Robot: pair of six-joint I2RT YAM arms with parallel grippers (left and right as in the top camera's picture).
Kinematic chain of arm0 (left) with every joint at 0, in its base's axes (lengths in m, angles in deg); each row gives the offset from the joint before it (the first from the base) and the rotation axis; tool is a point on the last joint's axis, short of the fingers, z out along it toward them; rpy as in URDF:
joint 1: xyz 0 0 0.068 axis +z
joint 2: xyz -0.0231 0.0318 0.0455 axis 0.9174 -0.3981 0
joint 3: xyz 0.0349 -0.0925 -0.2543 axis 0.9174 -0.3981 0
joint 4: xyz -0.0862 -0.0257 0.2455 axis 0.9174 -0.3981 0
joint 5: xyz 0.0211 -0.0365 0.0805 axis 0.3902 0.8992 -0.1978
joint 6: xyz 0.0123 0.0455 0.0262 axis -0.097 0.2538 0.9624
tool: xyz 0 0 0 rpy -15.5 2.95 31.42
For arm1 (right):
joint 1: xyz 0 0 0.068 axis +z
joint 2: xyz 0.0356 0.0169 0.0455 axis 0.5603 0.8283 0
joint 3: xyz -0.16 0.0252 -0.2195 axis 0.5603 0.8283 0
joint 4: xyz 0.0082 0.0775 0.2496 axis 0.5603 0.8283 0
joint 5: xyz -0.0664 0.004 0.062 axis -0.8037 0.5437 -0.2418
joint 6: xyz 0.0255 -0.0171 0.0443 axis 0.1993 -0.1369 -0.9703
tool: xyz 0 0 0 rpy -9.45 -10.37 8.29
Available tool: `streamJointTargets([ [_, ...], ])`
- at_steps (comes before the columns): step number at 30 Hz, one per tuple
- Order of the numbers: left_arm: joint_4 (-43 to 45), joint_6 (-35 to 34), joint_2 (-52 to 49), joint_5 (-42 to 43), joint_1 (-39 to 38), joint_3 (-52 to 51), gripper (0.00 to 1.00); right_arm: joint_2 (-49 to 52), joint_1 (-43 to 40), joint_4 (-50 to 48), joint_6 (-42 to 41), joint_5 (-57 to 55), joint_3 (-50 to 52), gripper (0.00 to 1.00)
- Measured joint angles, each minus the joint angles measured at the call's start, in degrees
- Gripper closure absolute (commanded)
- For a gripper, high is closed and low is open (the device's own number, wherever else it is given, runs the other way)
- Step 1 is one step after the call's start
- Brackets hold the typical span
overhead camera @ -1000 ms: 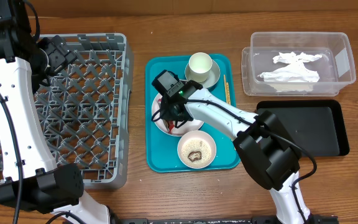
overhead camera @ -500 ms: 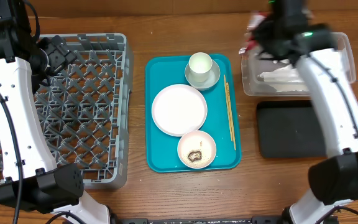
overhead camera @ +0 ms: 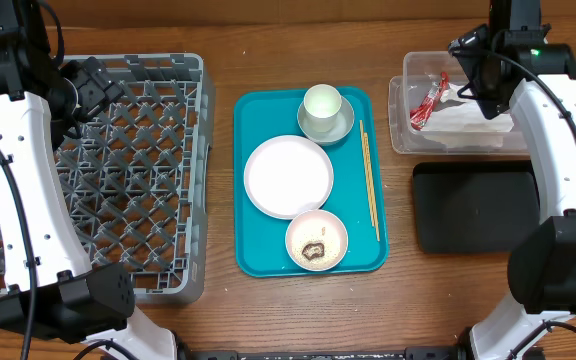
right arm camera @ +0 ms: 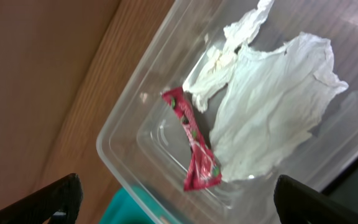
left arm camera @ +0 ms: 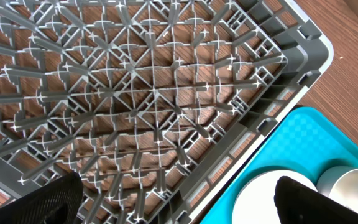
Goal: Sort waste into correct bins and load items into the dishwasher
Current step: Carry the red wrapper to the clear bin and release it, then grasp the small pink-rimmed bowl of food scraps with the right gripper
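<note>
The red snack wrapper point(overhead camera: 428, 101) point(right arm camera: 195, 148) lies loose in the clear tub point(overhead camera: 400, 118) point(right arm camera: 114, 152), beside the crumpled white napkin point(overhead camera: 474, 120) point(right arm camera: 267, 118). My right gripper point(overhead camera: 476, 78) point(right arm camera: 178, 203) hovers above that tub, open, with nothing between its fingers. The black tray point(overhead camera: 478, 206) sits in front of the tub. On the teal tray point(overhead camera: 258, 262) are a large white plate point(overhead camera: 288, 176), a cup point(overhead camera: 322, 103) on a saucer, and a bowl point(overhead camera: 316, 240) with a small brown lump. My left gripper point(overhead camera: 94, 86) point(left arm camera: 176, 200) is open over the grey dish rack point(overhead camera: 118, 180) point(left arm camera: 135, 93).
Thin wooden chopsticks point(overhead camera: 370, 182) lie along the teal tray's right side. The left wrist view catches the plate's edge point(left arm camera: 260, 198) and the teal tray point(left arm camera: 316, 134) beside the rack wall. Bare wooden table point(overhead camera: 218, 310) surrounds everything.
My right arm swung from the plate on the teal tray over to the clear tub with the red wrapper, then opened. The wrapper now lies in the tub. The left arm has not moved.
</note>
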Motion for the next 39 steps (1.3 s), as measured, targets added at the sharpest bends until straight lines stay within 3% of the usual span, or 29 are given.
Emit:
streamJointTargets([
  [5,0.0,0.0,0.0,0.0,0.0,0.0,0.00,-8.0,0.0,-0.6,10.9,2.2,-1.4,0.00],
  [10,0.0,0.0,0.0,0.0,0.0,0.0,0.00,-19.4,-0.2,3.3,20.6,-7.1,-3.7,0.00],
  [14,0.0,0.0,0.0,0.0,0.0,0.0,0.00,-20.7,-4.1,9.4,21.2,-8.9,-4.2,0.00],
  [20,0.0,0.0,0.0,0.0,0.0,0.0,0.00,-18.4,-21.2,13.6,21.1,-4.9,-4.0,0.00],
  [24,0.0,0.0,0.0,0.0,0.0,0.0,0.00,-18.4,-28.4,16.5,21.2,-0.5,-4.0,0.00],
  [31,0.0,0.0,0.0,1.4,0.0,0.0,0.00,-18.4,-30.0,16.5,21.1,3.4,-4.0,0.00],
  [39,-3.8,-0.2,0.0,13.7,0.0,0.0,0.00,-18.4,-30.0,16.5,21.2,4.3,-4.0,0.00],
])
